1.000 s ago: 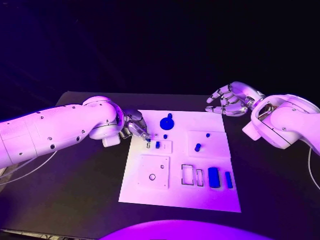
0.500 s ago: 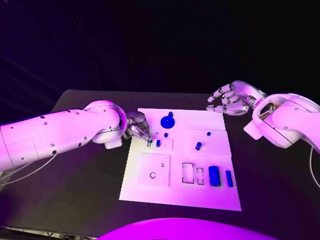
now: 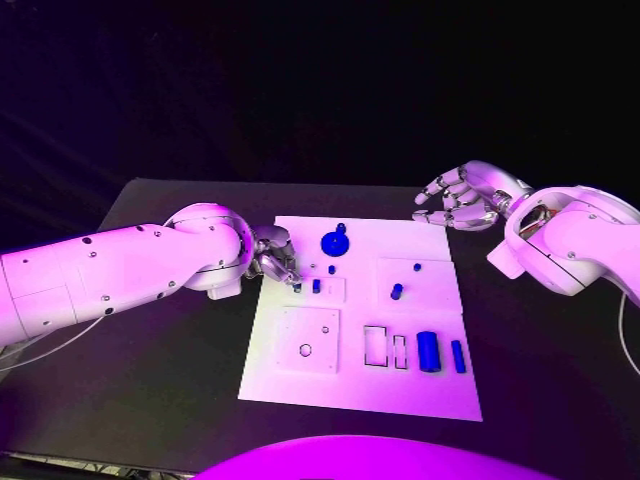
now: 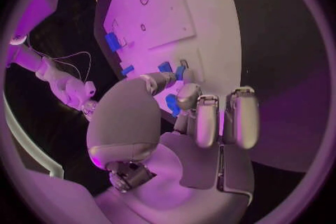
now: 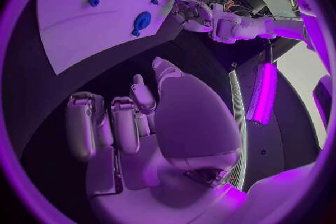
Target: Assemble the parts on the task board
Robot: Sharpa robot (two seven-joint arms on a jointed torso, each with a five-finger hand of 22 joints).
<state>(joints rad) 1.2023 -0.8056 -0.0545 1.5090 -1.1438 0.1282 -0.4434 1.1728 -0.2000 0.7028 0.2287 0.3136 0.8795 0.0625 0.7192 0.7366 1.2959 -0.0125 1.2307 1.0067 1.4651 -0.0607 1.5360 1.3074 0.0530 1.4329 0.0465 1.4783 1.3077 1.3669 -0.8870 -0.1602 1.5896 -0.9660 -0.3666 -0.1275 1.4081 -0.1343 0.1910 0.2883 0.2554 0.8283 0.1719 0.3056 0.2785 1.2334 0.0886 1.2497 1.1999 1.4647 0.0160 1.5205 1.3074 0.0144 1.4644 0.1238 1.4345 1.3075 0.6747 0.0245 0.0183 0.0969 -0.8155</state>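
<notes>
The white task board (image 3: 352, 385) lies mid-table. My left hand (image 3: 276, 256) is at its upper left corner, thumb and one fingertip down at a small blue part (image 3: 316, 286) on a small square inset; I cannot tell whether they pinch it. In the left wrist view the fingertips (image 4: 185, 89) meet small blue pieces (image 4: 180, 72). A keyhole-shaped blue part (image 3: 335, 241) lies just right of that hand. A blue peg (image 3: 395, 292) and two blue bars (image 3: 428, 352) sit further right. My right hand (image 3: 464, 197) hovers beyond the board's upper right corner, fingers loosely apart, holding nothing.
Two empty rectangular slots (image 3: 385, 348) lie left of the blue bars, and a square inset with a round hole (image 3: 304, 352) sits at lower left. Black table (image 3: 147, 400) surrounds the board. The right wrist view shows the left hand (image 5: 192, 14) at the board's corner.
My left hand has shifted slightly toward me, its fingertips now lower on the small inset, and its forearm has swung in. The right hand has stayed put.
</notes>
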